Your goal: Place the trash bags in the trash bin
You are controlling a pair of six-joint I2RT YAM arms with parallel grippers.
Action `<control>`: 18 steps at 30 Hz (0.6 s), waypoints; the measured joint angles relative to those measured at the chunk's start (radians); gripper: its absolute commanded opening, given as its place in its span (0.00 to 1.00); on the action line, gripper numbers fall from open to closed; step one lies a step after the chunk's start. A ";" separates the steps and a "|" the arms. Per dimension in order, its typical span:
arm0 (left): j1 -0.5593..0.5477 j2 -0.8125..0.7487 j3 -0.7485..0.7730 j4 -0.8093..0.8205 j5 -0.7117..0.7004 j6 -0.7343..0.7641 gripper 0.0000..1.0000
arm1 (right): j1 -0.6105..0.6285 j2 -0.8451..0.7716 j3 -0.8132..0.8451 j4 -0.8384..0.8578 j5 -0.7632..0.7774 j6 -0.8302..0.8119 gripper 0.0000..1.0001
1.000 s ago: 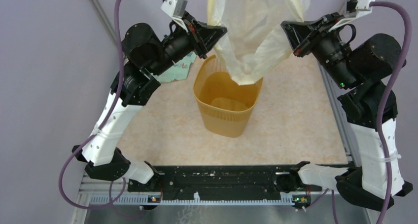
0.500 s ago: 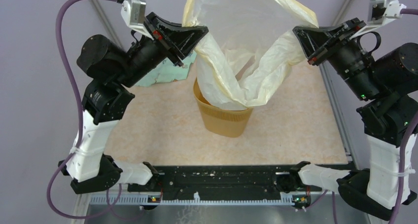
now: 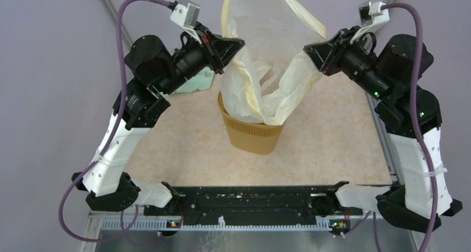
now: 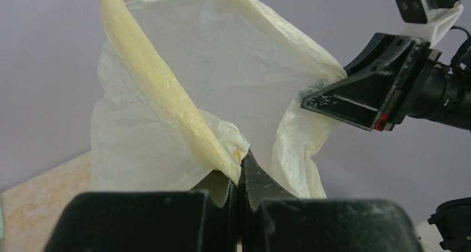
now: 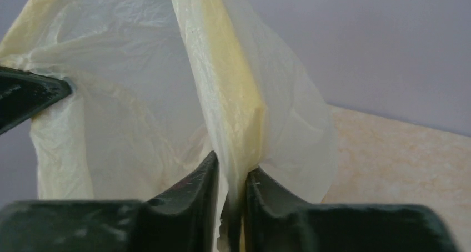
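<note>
The translucent cream-yellow trash bag (image 3: 266, 52) hangs open between my two grippers, its lower end down inside the orange-yellow trash bin (image 3: 255, 135) at the table's middle. My left gripper (image 3: 240, 42) is shut on the bag's left rim, seen pinched in the left wrist view (image 4: 240, 162). My right gripper (image 3: 306, 51) is opening at the bag's right rim, seen between its fingers in the right wrist view (image 5: 233, 177). The bag (image 4: 183, 96) fills both wrist views (image 5: 139, 96). The right gripper's fingers (image 4: 355, 96) show in the left wrist view. The bin's inside is hidden by the bag.
A mint-green patterned cloth (image 3: 199, 81) lies at the back left, partly hidden behind my left arm. The beige tabletop (image 3: 333, 135) surrounds the bin. A metal frame rail (image 3: 383, 135) runs along the right edge.
Both grippers moved inward toward each other, narrowing the bag's mouth. A second ago the bag's tip hung just above the bin; now its lower end sits inside it.
</note>
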 measured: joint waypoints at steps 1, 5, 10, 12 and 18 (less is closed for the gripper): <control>0.000 0.008 -0.003 0.000 -0.002 0.000 0.00 | 0.000 0.002 0.000 -0.006 0.004 0.000 0.40; 0.000 0.042 -0.005 0.000 -0.008 0.000 0.00 | 0.000 0.003 0.006 -0.036 0.028 -0.003 0.65; 0.000 0.058 -0.013 -0.005 -0.008 -0.007 0.00 | 0.000 0.020 0.095 -0.148 0.090 -0.021 0.73; 0.000 0.048 -0.029 -0.005 -0.008 -0.010 0.00 | 0.000 0.031 0.152 -0.201 0.119 -0.031 0.74; 0.000 0.002 -0.074 -0.008 -0.009 -0.012 0.00 | 0.000 0.070 0.293 -0.342 0.206 -0.064 0.75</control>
